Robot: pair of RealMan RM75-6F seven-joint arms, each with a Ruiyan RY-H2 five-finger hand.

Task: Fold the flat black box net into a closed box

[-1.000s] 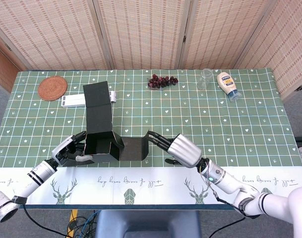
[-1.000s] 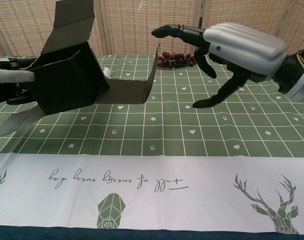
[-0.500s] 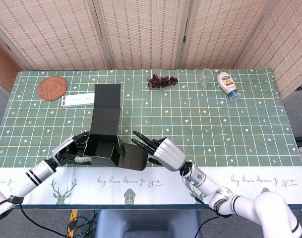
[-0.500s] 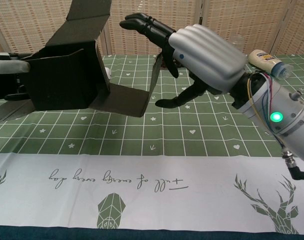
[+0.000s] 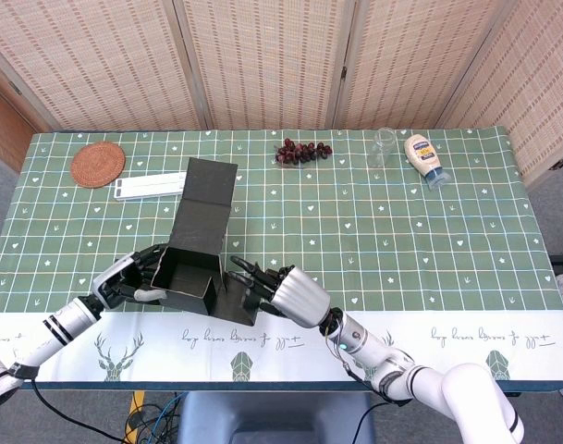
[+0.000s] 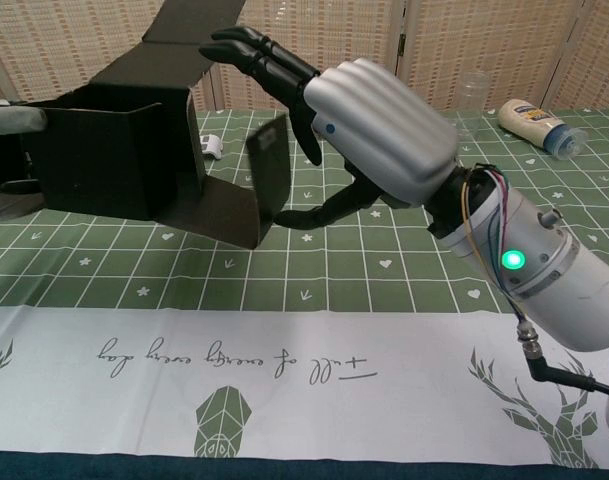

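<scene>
The black box (image 5: 187, 270) is held half-formed in the air near the table's front edge, its top open and its long lid flap (image 5: 207, 203) leaning up and back. My left hand (image 5: 124, 277) grips the box's left wall, thumb on top in the chest view (image 6: 9, 118). A side flap (image 6: 267, 182) is bent upright at the box's right end. My right hand (image 5: 286, 294) is at that flap with fingers spread. Its fingers (image 6: 259, 55) reach over the flap's top edge, and the thumb is against the flap's outer face.
Along the back of the table lie a woven coaster (image 5: 98, 164), a white flat object (image 5: 147, 188), dark grapes (image 5: 302, 151), a clear glass (image 5: 384, 146) and a mayonnaise bottle (image 5: 423, 159). The green checked cloth (image 5: 429, 240) is bare to the right of my hands.
My right hand has moved left to the box and pushed the side flap further inward. The box turned slightly, and its lid flap now leans to the right.
</scene>
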